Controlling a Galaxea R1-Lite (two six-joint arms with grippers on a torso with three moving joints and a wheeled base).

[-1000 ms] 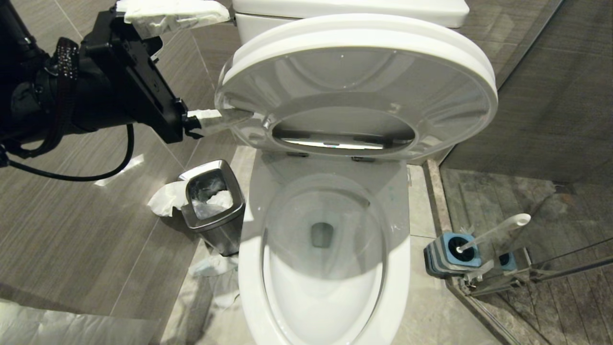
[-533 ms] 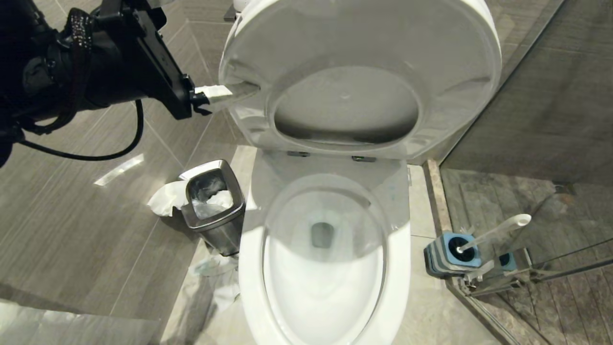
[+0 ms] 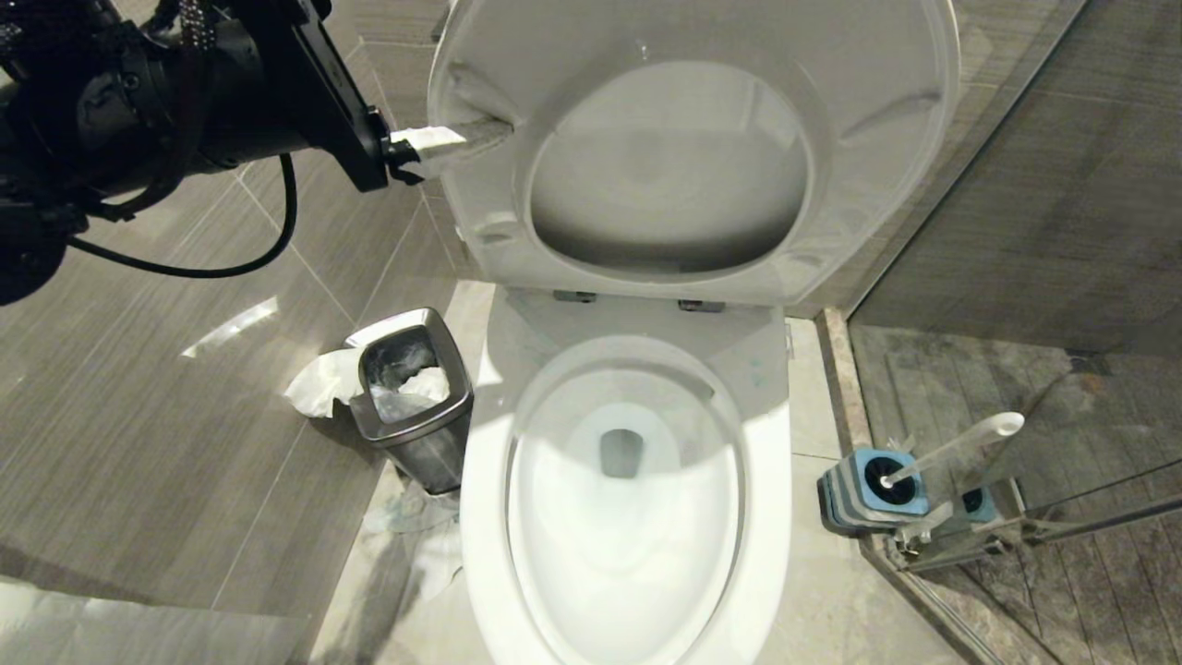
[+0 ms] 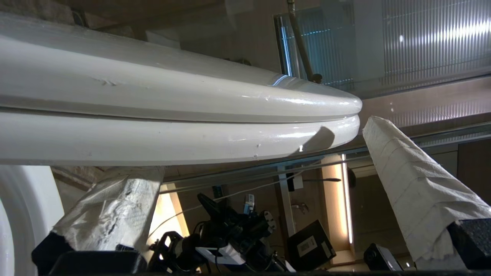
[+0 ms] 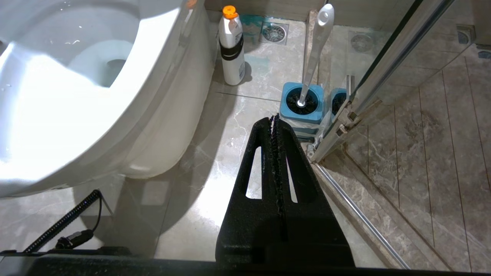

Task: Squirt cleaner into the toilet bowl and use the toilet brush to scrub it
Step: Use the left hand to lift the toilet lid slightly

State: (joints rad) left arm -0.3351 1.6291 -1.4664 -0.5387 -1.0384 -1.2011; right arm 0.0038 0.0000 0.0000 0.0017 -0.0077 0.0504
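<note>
- At the far left of the head view, the black left arm reaches across a grey tiled wall. Its left gripper has its jaws spread wide, holding nothing; one paper-wrapped finger sits under the left edge of the raised seat and lid, propping them rather than clamping them.
- In the left wrist view, the two wrapped fingers straddle the stacked white rims of the seat and lid, with a gap on at least one side.
- Below the arm, a small square steel waste bin stuffed with paper stands on the floor just beside the toilet's left flank.
- In the centre, the toilet bowl lies uncovered, glossy white, with water at the bottom. No blue tint of cleaner can be made out in it.
- On the toilet's right, in the right wrist view, a white cleaner bottle with an orange cap stands on the floor close against the toilet's base.
- Further right, the toilet brush rests in its blue holder beside a glass shower door.
- The right gripper is clenched shut on nothing, well above the floor, short of the holder.
- Risk: the seat is only propped, so if the finger slips off or pulls away before the seat leans past its balance point, it could fall onto the bowl.
</note>
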